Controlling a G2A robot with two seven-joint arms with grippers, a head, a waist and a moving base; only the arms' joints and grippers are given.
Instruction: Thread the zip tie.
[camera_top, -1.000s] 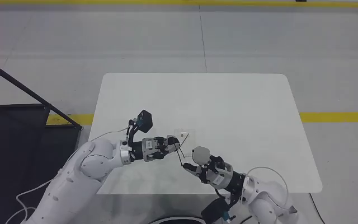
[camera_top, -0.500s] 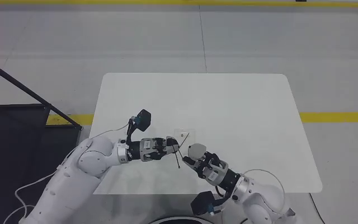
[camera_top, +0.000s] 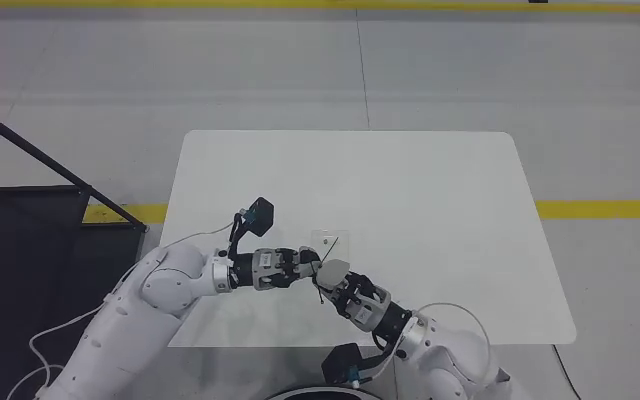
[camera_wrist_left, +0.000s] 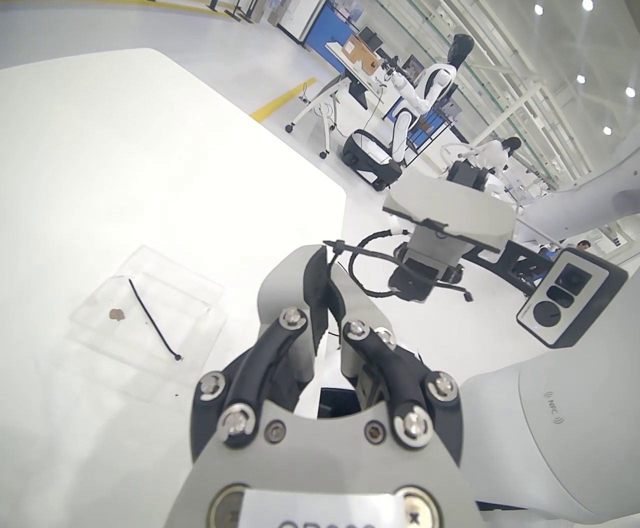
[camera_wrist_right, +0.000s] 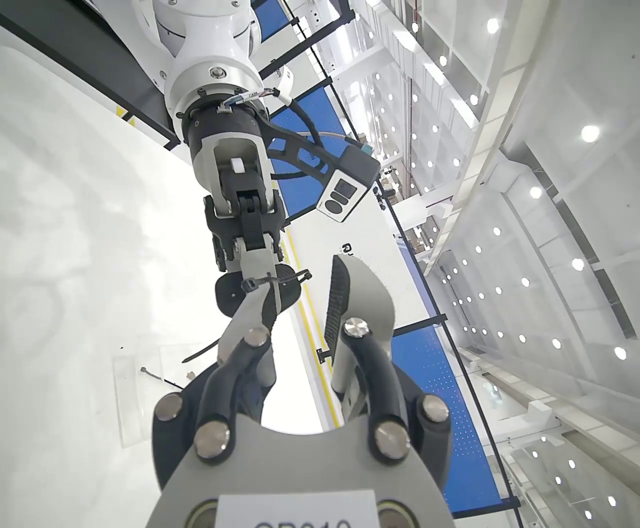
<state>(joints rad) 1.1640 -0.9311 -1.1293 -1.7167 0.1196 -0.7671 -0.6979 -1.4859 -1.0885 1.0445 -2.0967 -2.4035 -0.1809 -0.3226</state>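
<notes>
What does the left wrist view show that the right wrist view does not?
Left wrist view: the right arm's wrist camera. Right wrist view: the left arm's wrist camera. Both: the right pincer, the left pincer shut on the held zip tie, and the clear tray with the loose zip tie lying in it.

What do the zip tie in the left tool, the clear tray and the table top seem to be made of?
Zip tie: probably nylon-like plastic, black and matte, a thin strap with a moulded head. Tray: clear rigid plastic, glossy; you see through it. Table top: smooth white surface with faint sheen, perhaps laminate; the look leaves it open.
</notes>
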